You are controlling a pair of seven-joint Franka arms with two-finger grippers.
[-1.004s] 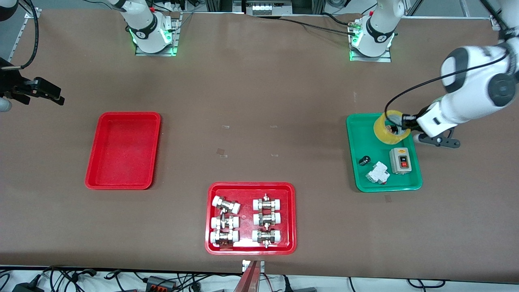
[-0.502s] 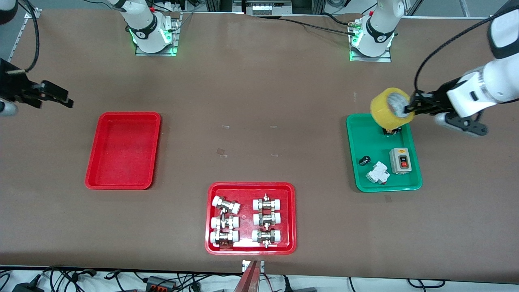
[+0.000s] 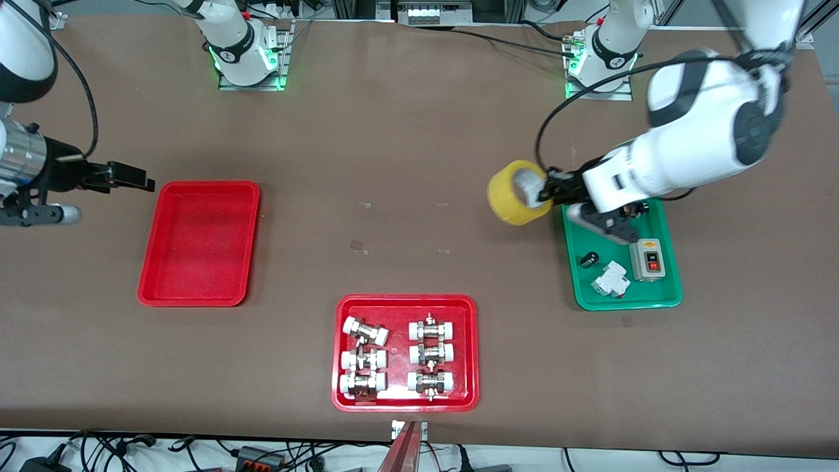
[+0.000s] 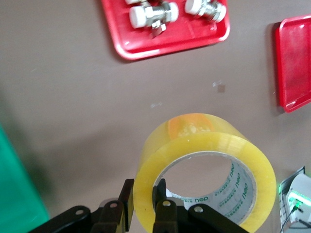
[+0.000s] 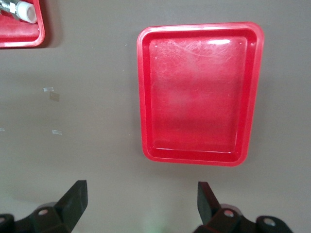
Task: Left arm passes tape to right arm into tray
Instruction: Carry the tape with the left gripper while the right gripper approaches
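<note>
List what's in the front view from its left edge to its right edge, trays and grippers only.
right gripper, open, over bare table → plain red tray → red tray of fittings → tape held up by the left gripper → green tray

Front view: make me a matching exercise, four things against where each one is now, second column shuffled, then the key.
Things:
1. tape
2. grey switch box
3. metal fittings
4. right gripper

Places:
A. in the green tray
B. in the red tray nearest the front camera
C. held by the left gripper, above bare table
D. open, beside the plain red tray

Pairs: 1-C, 2-A, 3-B, 4-D
</note>
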